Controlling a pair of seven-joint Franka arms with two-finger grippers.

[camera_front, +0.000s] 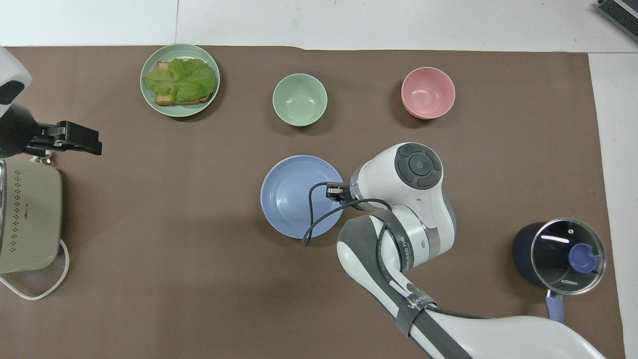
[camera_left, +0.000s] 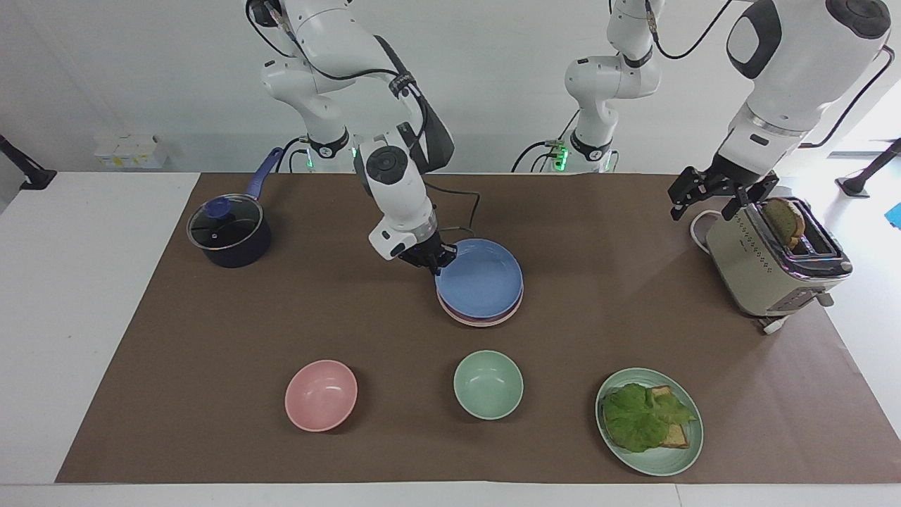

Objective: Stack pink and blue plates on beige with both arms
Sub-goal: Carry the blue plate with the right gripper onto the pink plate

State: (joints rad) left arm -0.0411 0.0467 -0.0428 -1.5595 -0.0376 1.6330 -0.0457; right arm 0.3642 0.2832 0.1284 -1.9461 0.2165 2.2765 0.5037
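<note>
Right gripper [camera_left: 434,262] pinching the blue plate [camera_left: 480,278] at its rim, plate directly over the pink plate [camera_left: 481,318] mid-desk, green bowl [camera_front: 299,99] at the stack's 12 o'clock in the overhead view, left gripper [camera_left: 716,196] spread beside the toaster [camera_left: 771,264], waiting

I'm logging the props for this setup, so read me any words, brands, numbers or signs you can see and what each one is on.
"KONKA": on the rim of the glass lid of the dark blue saucepan.
Grey strap around the white right arm: lettering there, too small to read.
Cream-coloured toaster: a dotted pattern and a small brand word beside it, too small to read.
The round matte plastic plates and bowls: no text.
</note>
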